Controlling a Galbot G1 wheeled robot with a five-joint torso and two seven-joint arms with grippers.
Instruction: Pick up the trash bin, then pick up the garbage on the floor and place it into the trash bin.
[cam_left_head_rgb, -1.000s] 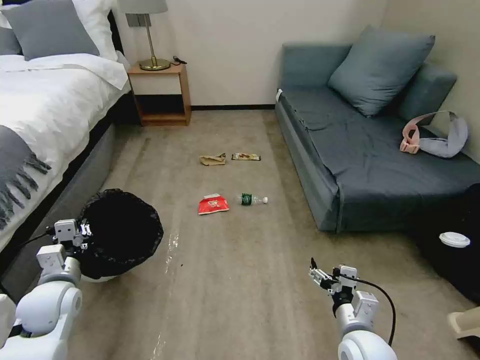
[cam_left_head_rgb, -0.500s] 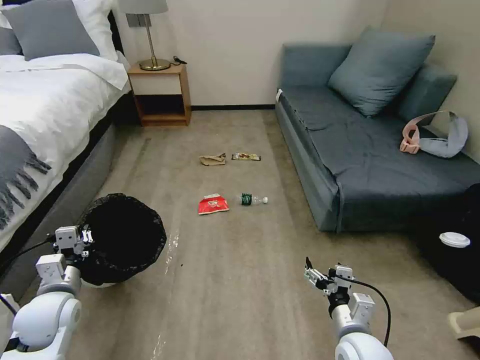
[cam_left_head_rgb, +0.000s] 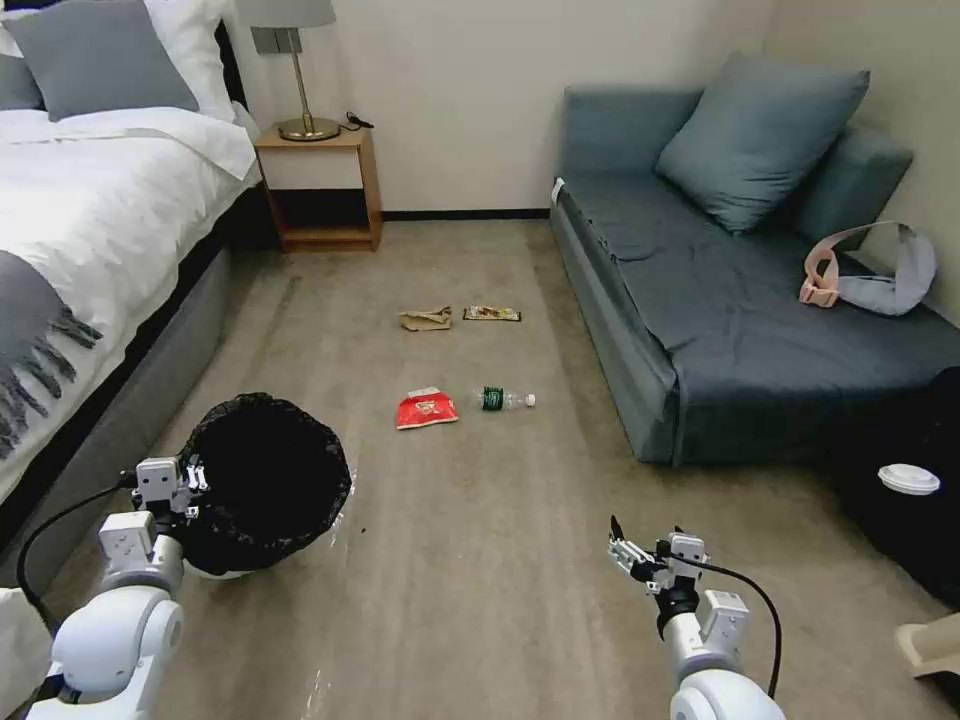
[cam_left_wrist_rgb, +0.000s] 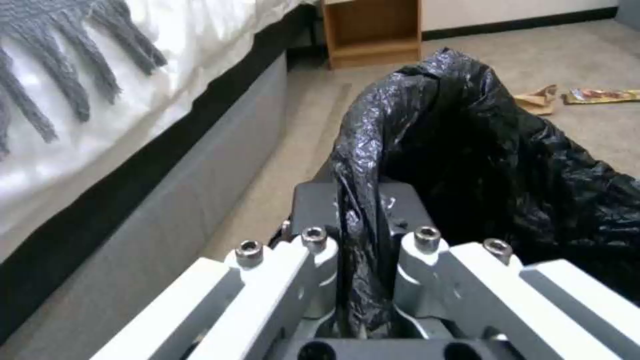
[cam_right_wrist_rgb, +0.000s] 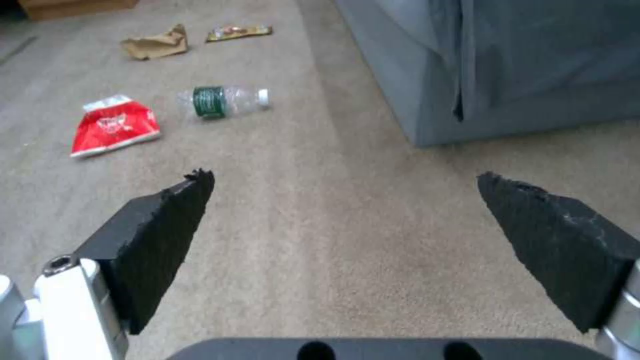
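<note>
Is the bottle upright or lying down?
Lying down. The bottle rests on its side on the floor, beside the red snack bag.

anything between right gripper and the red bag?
Nothing. Bare carpet lies between the open right gripper and the red bag, as the right wrist view shows.

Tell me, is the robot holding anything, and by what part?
Left gripper pinches the trash bin by its bag-lined rim; right gripper is open, empty.

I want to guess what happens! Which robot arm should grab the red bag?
Probably the right: the right gripper is open and empty, facing the red snack bag; the left gripper is clamped on the black-lined round trash bin.
</note>
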